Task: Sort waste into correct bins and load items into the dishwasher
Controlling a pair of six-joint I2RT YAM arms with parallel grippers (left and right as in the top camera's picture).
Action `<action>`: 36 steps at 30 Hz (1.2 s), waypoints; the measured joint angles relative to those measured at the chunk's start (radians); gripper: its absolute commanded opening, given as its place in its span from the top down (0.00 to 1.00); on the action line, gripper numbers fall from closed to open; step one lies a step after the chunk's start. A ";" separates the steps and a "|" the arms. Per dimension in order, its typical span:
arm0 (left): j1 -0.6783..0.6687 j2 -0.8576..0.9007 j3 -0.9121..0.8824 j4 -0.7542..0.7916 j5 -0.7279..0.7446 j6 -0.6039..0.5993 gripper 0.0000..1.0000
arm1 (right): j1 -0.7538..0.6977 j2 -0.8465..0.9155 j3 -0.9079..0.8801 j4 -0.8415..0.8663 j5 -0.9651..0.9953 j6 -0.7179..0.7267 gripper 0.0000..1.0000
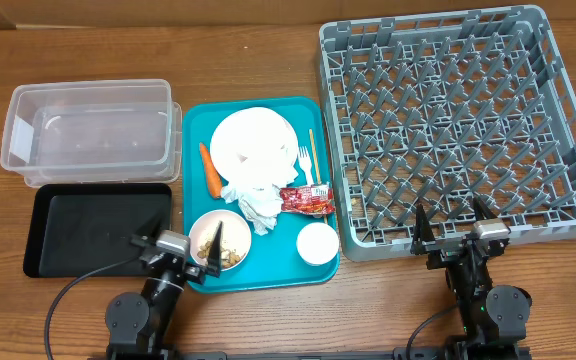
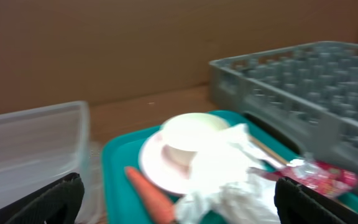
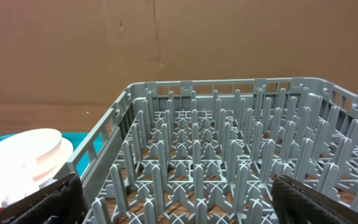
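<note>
Up front, left gripper (image 1: 178,240), right gripper (image 1: 452,228) spread, empty

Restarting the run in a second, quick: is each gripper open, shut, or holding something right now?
Left gripper: open wide, holding nothing.
Right gripper: open wide, holding nothing.

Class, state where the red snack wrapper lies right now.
Overhead, the red snack wrapper lies on the teal tray, right of the crumpled napkins, between the white plate and the small white cup.
</note>
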 measured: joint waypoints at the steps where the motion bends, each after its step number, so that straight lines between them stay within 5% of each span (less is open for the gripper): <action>1: 0.000 0.000 0.000 0.004 0.031 0.000 0.01 | 0.000 0.000 0.000 0.001 0.000 0.000 0.00; 10: 0.000 0.000 0.010 0.078 0.228 -0.026 0.00 | 0.000 0.000 0.000 0.000 0.000 0.000 0.00; 21: 0.000 0.074 0.373 -0.193 0.219 -0.103 0.00 | 0.000 0.000 0.000 0.000 0.000 0.000 0.00; 33: 0.000 0.700 1.118 -0.790 0.211 -0.141 0.00 | 0.000 0.000 0.000 0.000 0.000 -0.001 0.00; 36: 0.000 0.842 1.252 -0.836 0.260 -0.151 0.00 | 0.000 0.000 0.000 0.000 0.000 -0.001 0.00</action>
